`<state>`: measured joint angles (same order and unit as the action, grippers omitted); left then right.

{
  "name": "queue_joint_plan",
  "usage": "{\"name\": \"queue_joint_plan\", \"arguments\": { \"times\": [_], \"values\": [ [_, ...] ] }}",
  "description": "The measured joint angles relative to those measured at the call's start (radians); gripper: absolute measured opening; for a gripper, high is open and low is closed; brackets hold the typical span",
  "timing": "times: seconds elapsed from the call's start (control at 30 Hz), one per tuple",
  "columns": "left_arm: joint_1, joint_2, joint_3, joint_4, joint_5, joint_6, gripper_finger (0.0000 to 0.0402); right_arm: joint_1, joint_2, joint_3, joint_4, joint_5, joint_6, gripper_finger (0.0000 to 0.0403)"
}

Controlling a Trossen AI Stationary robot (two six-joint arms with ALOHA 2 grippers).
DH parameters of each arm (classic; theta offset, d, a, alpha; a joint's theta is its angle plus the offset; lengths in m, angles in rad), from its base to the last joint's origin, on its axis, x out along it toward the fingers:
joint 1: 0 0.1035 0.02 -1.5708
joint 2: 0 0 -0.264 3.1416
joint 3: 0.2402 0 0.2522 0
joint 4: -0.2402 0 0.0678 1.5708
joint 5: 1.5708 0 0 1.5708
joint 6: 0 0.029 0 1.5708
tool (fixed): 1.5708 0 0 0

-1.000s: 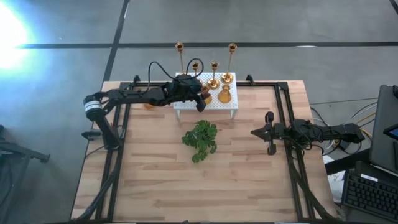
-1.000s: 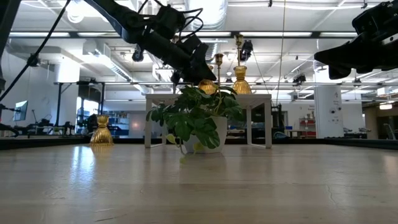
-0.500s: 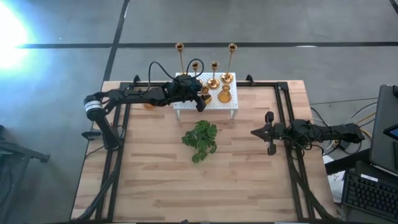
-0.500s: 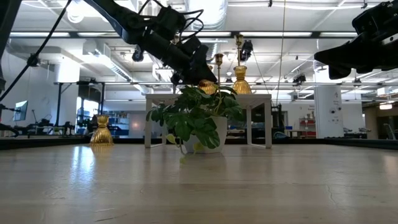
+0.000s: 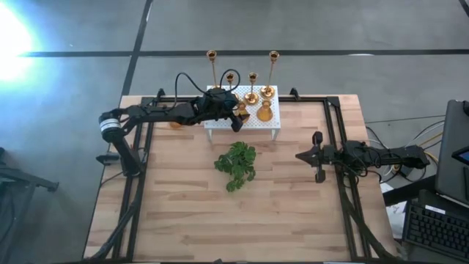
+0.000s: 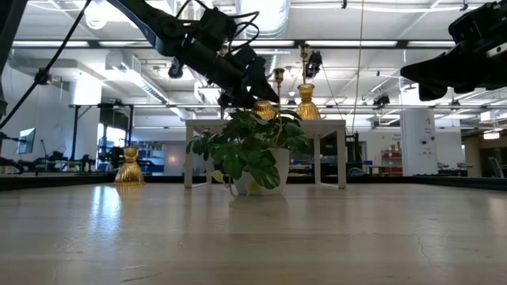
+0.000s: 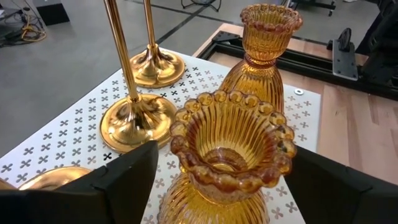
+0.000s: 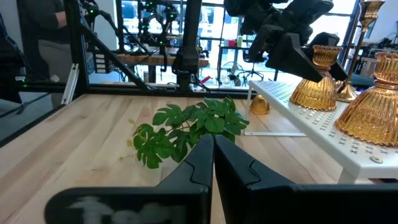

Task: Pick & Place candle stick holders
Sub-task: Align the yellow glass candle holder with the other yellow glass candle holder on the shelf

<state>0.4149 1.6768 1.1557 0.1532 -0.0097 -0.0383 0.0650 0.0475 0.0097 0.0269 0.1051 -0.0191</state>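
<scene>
Landmark: white perforated stand (image 5: 242, 122), at the far edge of the desk (image 5: 183, 213).

Left of the stand, on the desk top near the far-left corner: one squat amber-gold holder (image 6: 129, 166), upright, well apart from the stand.

Left arm reaches across from the left side to the stand's left part. Left tool (image 5: 236, 110) sits over the stand top, its fingers (image 7: 118, 180) spread wide to either side of a squat ribbed holder (image 7: 227, 155). Holder stands upright on the stand surface; clear gaps show between it and both fingers, so nothing is pinched.

On the stand, just beyond that holder: a second squat ribbed holder (image 7: 264, 62), upright. Also on the stand top, toward its far edge: round bases of thin-stemmed holders, one base (image 7: 138, 121) just beside the holder between the fingers, another (image 7: 155, 65) farther back. High view shows four stems rising at the stand's far edge: two tall (image 5: 211, 67) (image 5: 273, 66), two shorter (image 5: 229, 79) (image 5: 252, 84) between them.

In front of the stand, near desk centre: green leafy plant (image 5: 236, 165).

Right of the stand, well apart from it: right arm lies along the desk's right side, right tool (image 5: 314, 156) pressed together, holding nothing, pointing toward the plant.
</scene>
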Motion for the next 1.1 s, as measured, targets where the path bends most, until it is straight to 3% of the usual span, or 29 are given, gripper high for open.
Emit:
{"name": "queue_joint_plan", "arguments": {
  "times": [0.6,1.1],
  "values": [
    [0.000,-0.034,0.000,-0.053,-0.002,-0.020,0.0330,0.000,0.000,0.000,0.000,0.000,0.000,0.0009],
    [-0.031,-0.177,0.001,-0.292,-0.010,-0.034,0.0330,0.000,0.000,0.000,0.000,0.000,0.000,0.0009]
  ]
}}
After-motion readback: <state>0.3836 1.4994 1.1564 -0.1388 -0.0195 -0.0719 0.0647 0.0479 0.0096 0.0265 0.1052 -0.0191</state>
